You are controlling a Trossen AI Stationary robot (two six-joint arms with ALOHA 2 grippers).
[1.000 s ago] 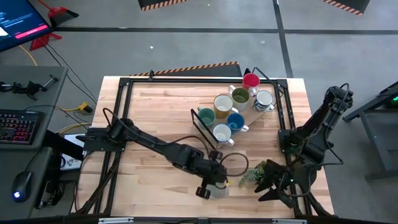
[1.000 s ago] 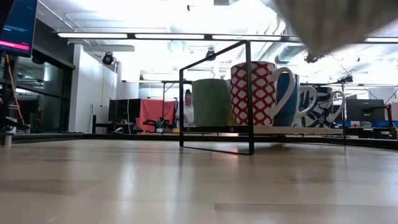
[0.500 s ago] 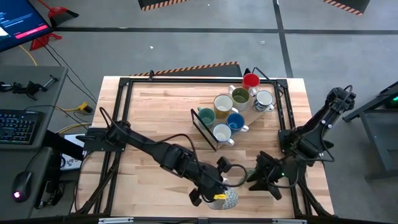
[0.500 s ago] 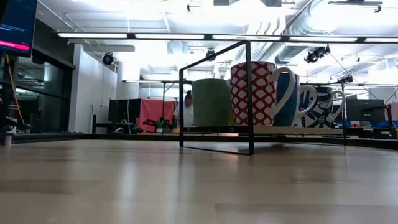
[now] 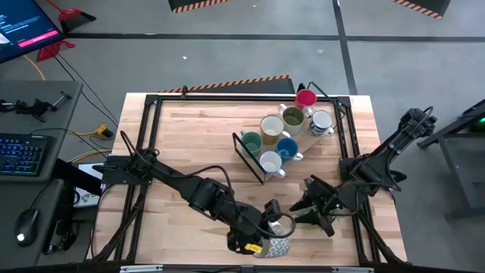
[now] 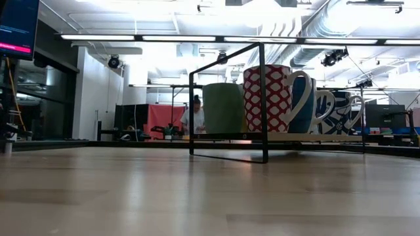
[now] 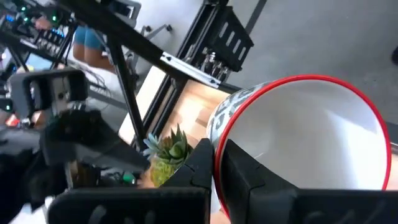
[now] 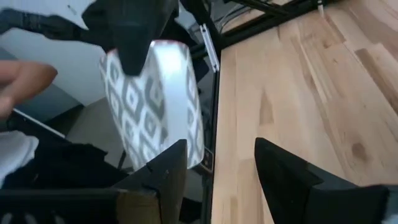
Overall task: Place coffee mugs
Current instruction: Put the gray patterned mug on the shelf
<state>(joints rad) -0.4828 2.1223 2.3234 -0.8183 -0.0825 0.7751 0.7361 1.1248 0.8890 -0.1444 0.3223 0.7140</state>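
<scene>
Left gripper (image 5: 261, 241) clamps a patterned mug (image 5: 274, 246) by its rim, in front of the rack (image 5: 244, 155); right gripper (image 5: 303, 212), fingers apart, just beside the mug

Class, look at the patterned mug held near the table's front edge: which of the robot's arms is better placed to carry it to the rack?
Probably the right. The left gripper is shut on the patterned mug; the right gripper is open beside it, holding nothing.

Seven mugs (image 5: 281, 133) stand clustered on the rack (image 5: 244, 154) at the table's (image 5: 189, 144) rear right.
</scene>
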